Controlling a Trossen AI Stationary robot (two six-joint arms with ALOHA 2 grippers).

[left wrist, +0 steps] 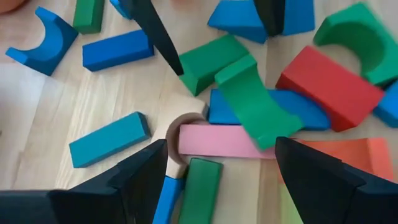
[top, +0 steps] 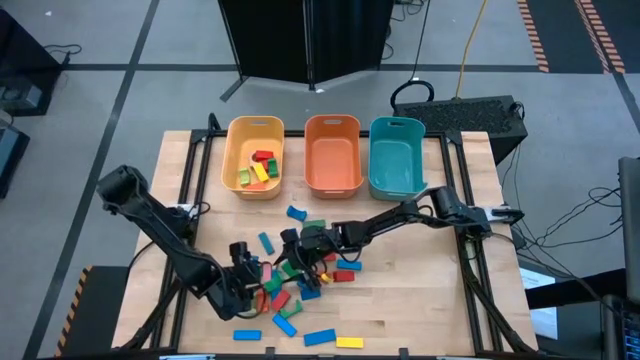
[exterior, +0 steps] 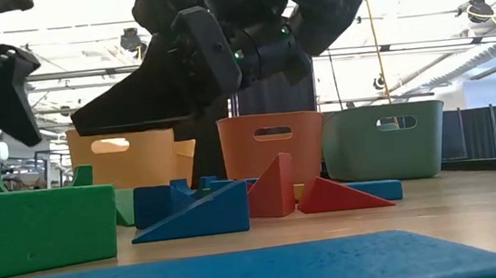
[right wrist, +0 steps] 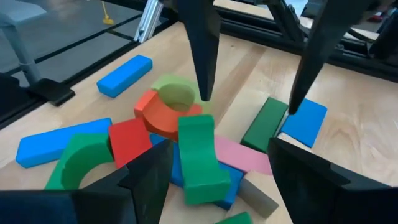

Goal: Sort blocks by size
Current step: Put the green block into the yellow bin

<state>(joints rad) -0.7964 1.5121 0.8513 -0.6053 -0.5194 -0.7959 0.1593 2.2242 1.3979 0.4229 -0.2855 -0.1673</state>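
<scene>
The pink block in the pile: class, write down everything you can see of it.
The pink block is a flat, matt-painted bar lying on the wooden table in the middle of the pile. A green curved block lies across one end, hiding it; a green bar butts its side. It sits between the left gripper's open fingers, ungripped.

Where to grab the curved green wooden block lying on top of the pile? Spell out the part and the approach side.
Grip the curved green wooden block across its two flat long sides, near mid-length, coming from straight above. It lies on top of the pink wooden bar and a blue block, so its sides are free, while its upper face is curved and would likely slip. The open right hand already sits over it.
</scene>
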